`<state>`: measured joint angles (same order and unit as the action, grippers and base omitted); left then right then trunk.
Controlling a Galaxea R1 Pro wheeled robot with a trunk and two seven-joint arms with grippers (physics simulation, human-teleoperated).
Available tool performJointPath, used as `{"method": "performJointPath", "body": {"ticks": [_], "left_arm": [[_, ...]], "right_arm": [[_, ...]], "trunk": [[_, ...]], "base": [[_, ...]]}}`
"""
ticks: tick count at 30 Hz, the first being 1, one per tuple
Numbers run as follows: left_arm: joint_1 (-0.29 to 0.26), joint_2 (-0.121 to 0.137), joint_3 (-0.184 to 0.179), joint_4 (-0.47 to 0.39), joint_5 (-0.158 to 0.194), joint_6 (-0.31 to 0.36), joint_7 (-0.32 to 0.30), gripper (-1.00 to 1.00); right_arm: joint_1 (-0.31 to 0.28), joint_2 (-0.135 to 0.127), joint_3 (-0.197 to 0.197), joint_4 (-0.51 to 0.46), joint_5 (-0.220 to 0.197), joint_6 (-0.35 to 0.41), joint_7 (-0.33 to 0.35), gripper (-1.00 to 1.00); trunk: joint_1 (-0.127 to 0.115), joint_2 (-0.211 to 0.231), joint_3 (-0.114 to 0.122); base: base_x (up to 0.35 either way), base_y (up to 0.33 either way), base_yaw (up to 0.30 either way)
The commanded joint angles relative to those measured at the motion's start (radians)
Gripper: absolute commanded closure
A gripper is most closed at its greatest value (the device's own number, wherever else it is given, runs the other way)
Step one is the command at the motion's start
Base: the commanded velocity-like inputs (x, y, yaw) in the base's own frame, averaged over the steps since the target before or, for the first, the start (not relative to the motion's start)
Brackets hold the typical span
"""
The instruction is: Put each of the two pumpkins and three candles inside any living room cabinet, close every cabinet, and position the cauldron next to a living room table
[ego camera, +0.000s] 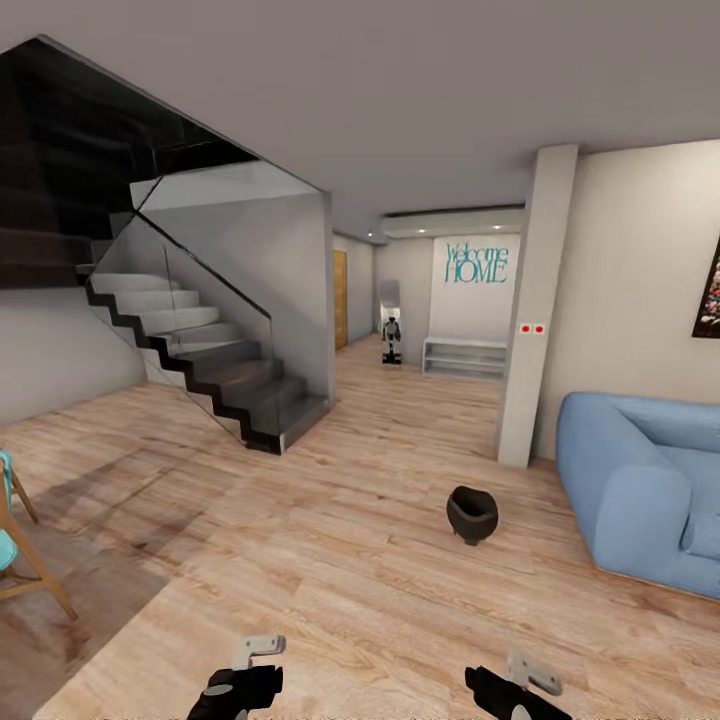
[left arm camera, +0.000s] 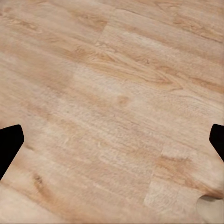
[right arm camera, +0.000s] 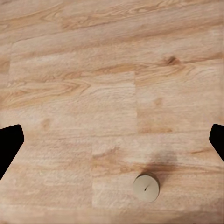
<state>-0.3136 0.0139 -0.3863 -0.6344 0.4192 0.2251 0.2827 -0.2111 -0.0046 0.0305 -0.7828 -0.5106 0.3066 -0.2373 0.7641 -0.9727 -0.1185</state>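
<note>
black cauldron (ego camera: 471,513) upright; candle (right arm camera: 146,187) upright.

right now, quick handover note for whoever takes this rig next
Left gripper: jaws open, nothing held, wood floor below it.
Right gripper: jaws open, nothing held.
Cauldron: standing on the floor, apart from the blue sofa and left of it in the head view; no table beside it.
One candle: upright on the floor, seen from the right wrist.
Done: nothing that these views confirm.
Left: pick up this candle, find the other two candles and both pumpkins, stow all in a cabinet, close the cabinets, set the cauldron next to a table.
</note>
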Motion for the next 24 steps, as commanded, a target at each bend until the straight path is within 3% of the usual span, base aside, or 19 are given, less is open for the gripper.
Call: {"method": "performJointPath", "body": {"ticks": [1, 7, 12, 17, 24], "left_arm": [[-0.001, 0.001, -0.007, -0.003, 0.009, 0.003, 0.009, -1.0], [-0.001, 0.007, -0.005, -0.014, 0.013, 0.041, 0.004, -1.0], [-0.009, 0.003, -0.002, -0.087, 0.022, 0.261, 0.004, -1.0], [-0.065, 0.002, 0.006, -0.14, 0.032, 0.396, 0.008, -1.0], [-0.103, 0.006, 0.009, -0.16, 0.107, 0.432, 0.015, -1.0]], "right_arm": [[-0.001, 0.0, 0.003, -0.002, -0.008, 0.003, -0.009, -1.0], [-0.001, -0.003, 0.003, 0.002, -0.007, 0.006, -0.015, -1.0], [-0.013, -0.007, 0.003, 0.013, 0.002, 0.071, -0.02, -1.0], [-0.083, -0.02, 0.007, 0.04, 0.005, 0.189, -0.048, -1.0], [-0.122, -0.025, 0.012, 0.134, 0.007, 0.219, -0.056, -1.0]], "trunk": [[0.0, -0.001, -0.003], [0.0, -0.001, -0.013], [0.0, -0.001, -0.021], [0.0, -0.001, -0.029], [0.0, -0.001, -0.041]], "base": [[-0.006, 0.0, 0.0], [-0.002, 0.0, 0.0], [0.0, 0.0, 0.0], [0.0, 0.0, 0.0], [0.0, 0.0, 0.0]]}}
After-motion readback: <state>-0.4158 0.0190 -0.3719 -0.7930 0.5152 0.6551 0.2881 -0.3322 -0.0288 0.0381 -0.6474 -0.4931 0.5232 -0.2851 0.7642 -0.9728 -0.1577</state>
